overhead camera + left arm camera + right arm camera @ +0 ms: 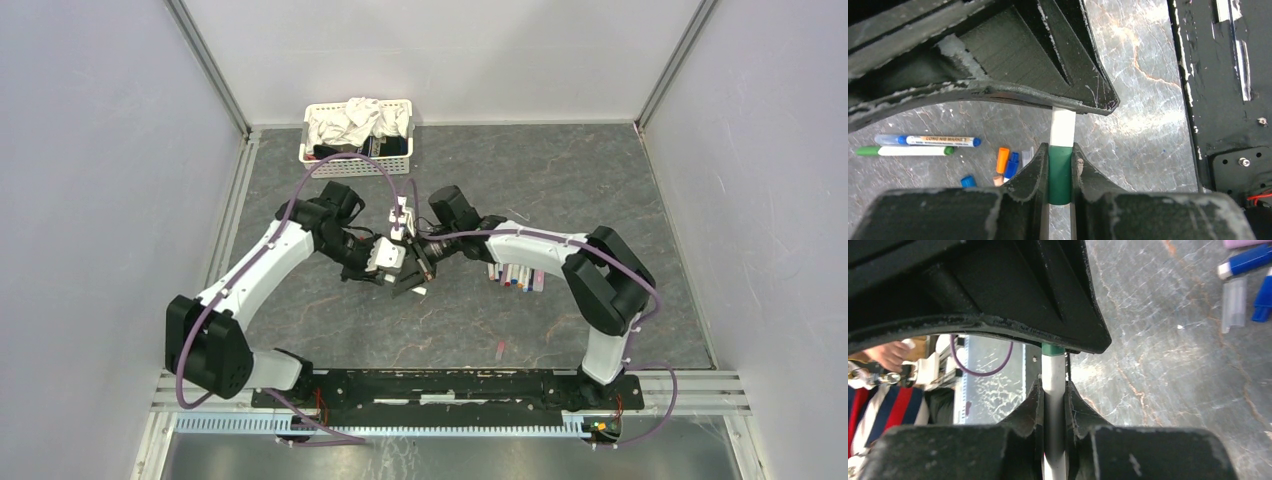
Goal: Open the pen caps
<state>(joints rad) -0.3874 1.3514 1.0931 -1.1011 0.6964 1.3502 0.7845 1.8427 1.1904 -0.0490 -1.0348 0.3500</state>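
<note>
**Hold.** The left end effector [1059, 154] is closed on the green cap [1060, 175] of one pen, pinching it from both sides. The right end effector [1053, 389] is closed on the white barrel [1053, 407] of that same pen. The two meet nose to nose over the middle of the bench [600, 180], and the pen appears to be held off the surface between them.

**Reason, as judged.** Each arm holds one half, so the two can pull apart along the pen's length and draw the cap straight off. Neither part would then fall.

**Progress.** The green edge meets the white barrel with no visible gap, so the cap looks seated and not yet off.

**Views compared.**
- **Overhead view:** it shows the arm poses, the other pens [515, 275] bunched beside the right forearm, and the basket of cloths [357, 130] at the far edge. The held pen is almost hidden there.
- **Left wrist view:** only here is the cap grip visible. It also shows a blue-ended pen [928, 141], a green-ended pen [905, 150], an orange cap [1003, 160] and blue caps [968, 181] lying loose, of which only the loose caps are probably finished work.
- **Right wrist view:** only here is the barrel grip visible, with a sliver of green beyond it.
</note>
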